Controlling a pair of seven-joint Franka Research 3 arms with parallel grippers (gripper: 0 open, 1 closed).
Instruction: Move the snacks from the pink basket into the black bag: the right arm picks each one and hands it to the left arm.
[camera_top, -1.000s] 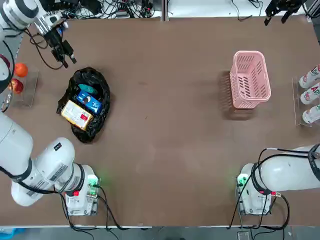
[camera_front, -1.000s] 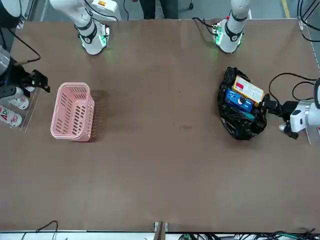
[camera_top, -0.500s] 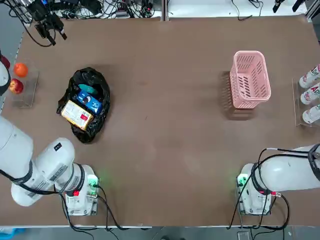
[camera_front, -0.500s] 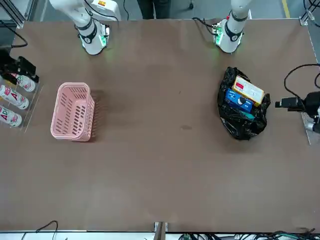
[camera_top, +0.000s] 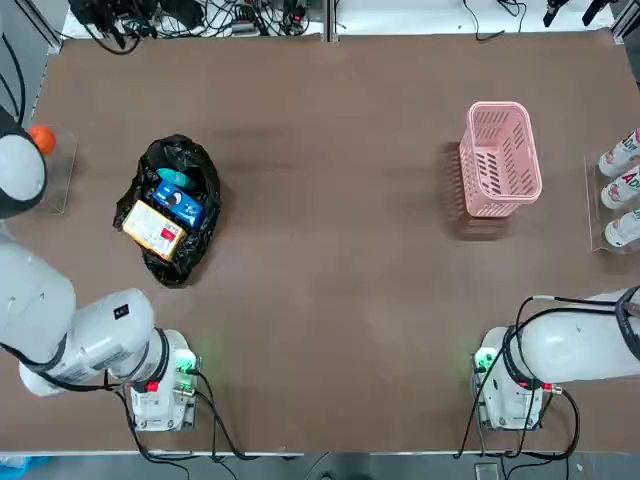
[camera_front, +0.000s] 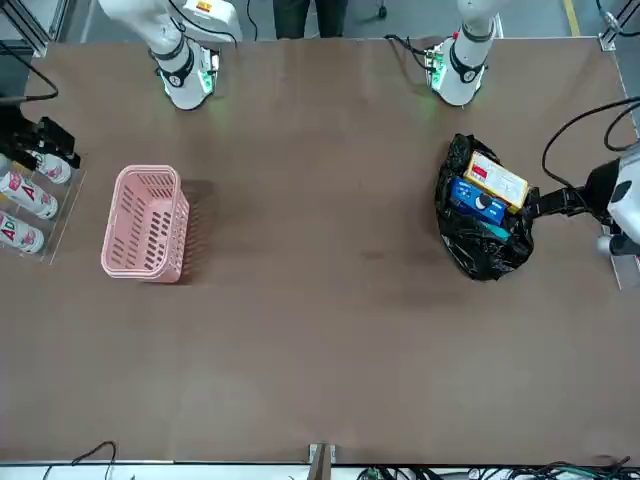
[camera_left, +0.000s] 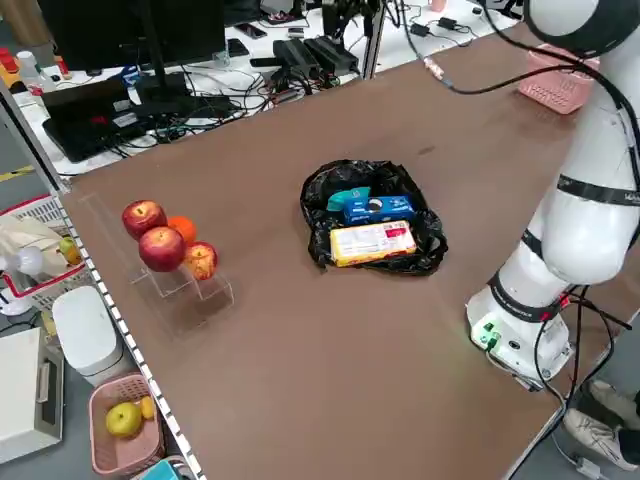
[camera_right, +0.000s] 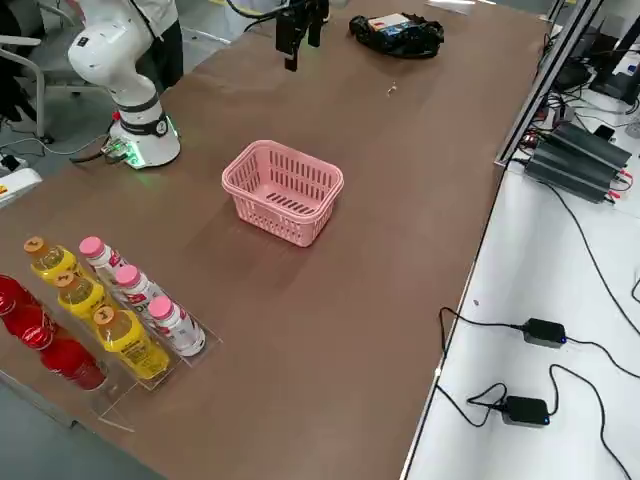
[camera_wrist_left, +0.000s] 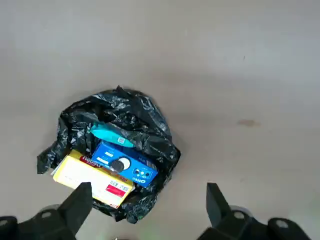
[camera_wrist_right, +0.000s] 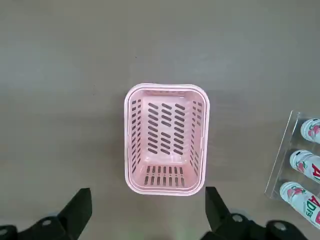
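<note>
The black bag lies open on the table's left half. Three snacks rest in it: a blue packet, a yellow-orange one and a teal one. The pink basket stands on the right half, and the right wrist view shows its inside bare. My left gripper hangs open high over the black bag, holding nothing. My right gripper hangs open high over the basket, also holding nothing, and appears in the front view at the table's edge.
White bottles in a clear rack stand at the right edge beside the basket. Fruits sit on a clear stand at the left edge. Cables run along the far side. Bare brown table spreads between bag and basket.
My left gripper has pulled up and away from beside the bag and left the top view. The right gripper has risen a little. Bag, snacks and basket have not moved.
</note>
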